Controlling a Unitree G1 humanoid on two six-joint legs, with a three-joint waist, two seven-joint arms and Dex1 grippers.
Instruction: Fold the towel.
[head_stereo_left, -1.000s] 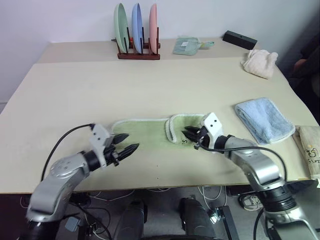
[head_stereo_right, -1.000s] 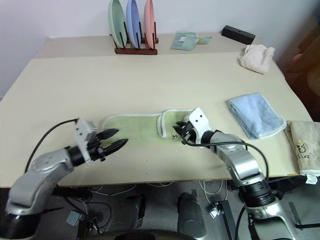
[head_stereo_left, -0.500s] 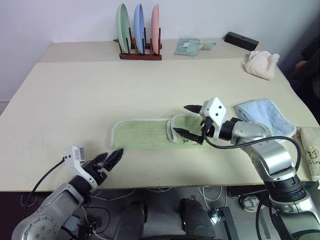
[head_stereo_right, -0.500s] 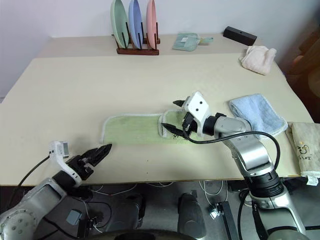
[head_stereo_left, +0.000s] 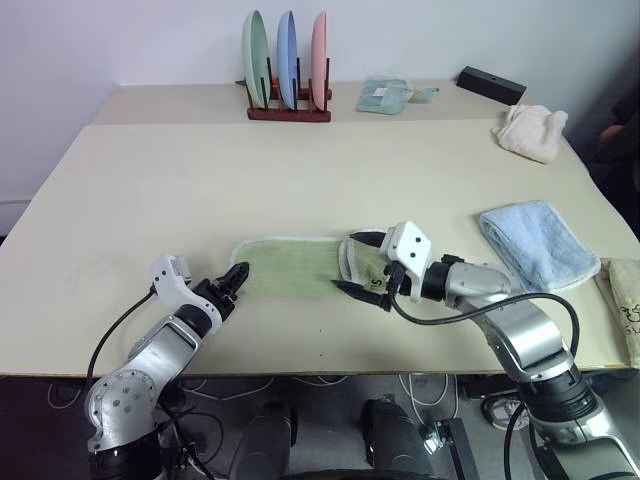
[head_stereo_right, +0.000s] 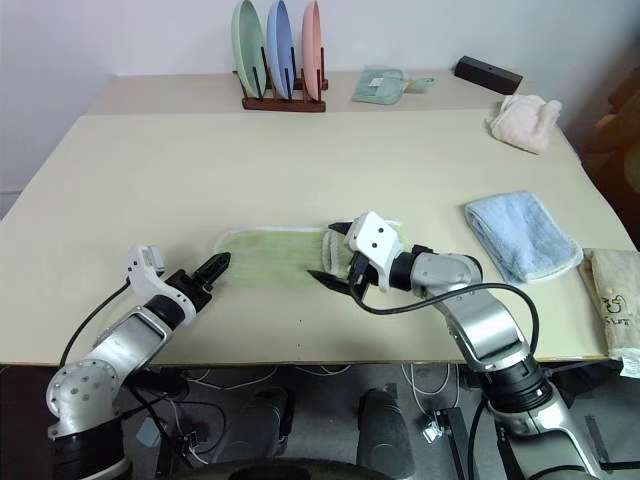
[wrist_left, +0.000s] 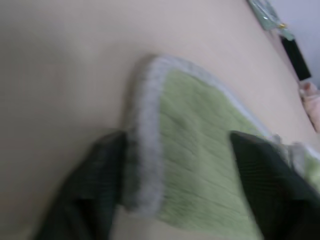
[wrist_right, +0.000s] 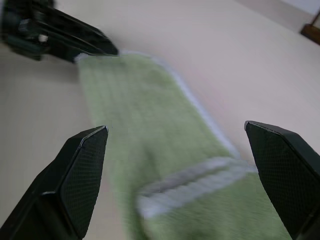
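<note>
Spanning the whole scene: beige table (head_stereo_left: 200, 190), bare across the middle, presumably kept so as working room for the fold.

Lying near the front edge, centre: towel (head_stereo_left: 290, 268), light green with whitish trim, stretched left to right as a long strip; right end already turned back over itself in a short flap, so judged partly folded, the left end flat and not yet brought over.

Parked at right, well apart from the work: light blue towel (head_stereo_left: 540, 240), folded; cream-white cloth (head_stereo_left: 530, 130), bunched at the far right; neither part of the job.

Standing at far centre: plate rack (head_stereo_left: 288, 112) with three plates on edge, out of the arms' reach.

Poised over the folded flap: right gripper (head_stereo_left: 366, 264), jaws spread wide, one finger each side of the flap, holding nothing; likely placed to let go of or pin that end.

Set at the towel's left end: left gripper (head_stereo_left: 232, 279), fingers (wrist_left: 95, 165) parted astride the trimmed corner, not yet pinching it; apparently lined up to take that edge.
</note>
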